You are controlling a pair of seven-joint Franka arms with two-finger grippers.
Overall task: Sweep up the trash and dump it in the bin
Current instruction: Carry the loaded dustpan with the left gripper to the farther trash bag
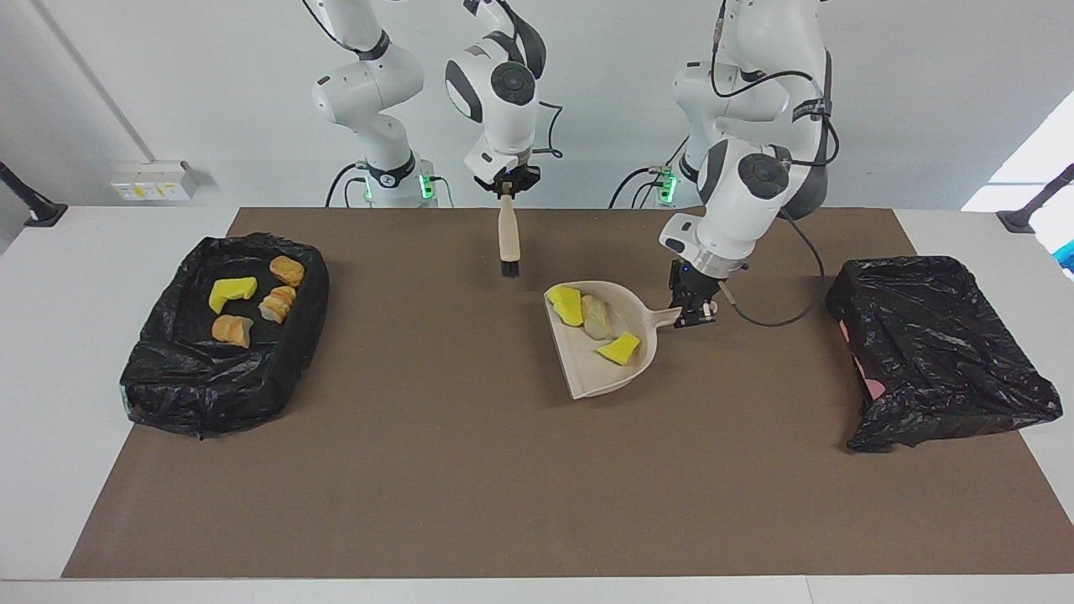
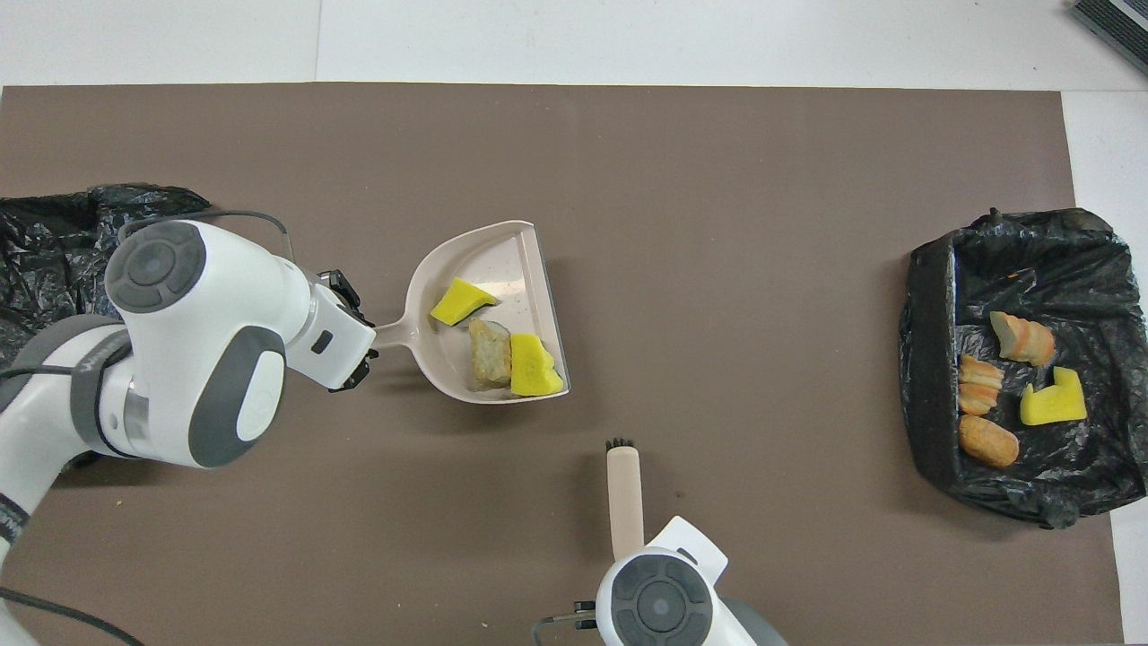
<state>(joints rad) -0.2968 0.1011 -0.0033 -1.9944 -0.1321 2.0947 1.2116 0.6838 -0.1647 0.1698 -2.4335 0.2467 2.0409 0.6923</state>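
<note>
The left gripper (image 1: 693, 312) is clamped on the handle of the beige dustpan (image 1: 587, 369), whose long axis runs from it toward the right arm's end, carrying three trash scraps (image 1: 597, 319). The black-lined bin (image 1: 180, 394) holding four scraps lies well apart that same way, across bare brown mat (image 1: 470, 470). The right gripper (image 1: 506, 186) grips the brush (image 1: 508, 239), hanging bristles down over the mat beside the pan.

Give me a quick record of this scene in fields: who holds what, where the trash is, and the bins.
left gripper: shut on beige plastic dustpan handle
right gripper: shut on beige brush, bristles down, raised
in dustpan: two yellow sponge chunks, one pale rocky lump
black-lined bin, right arm's end: three bread-like pieces, one yellow chunk
black bag-covered bin, left arm's end: contents unseen
</note>
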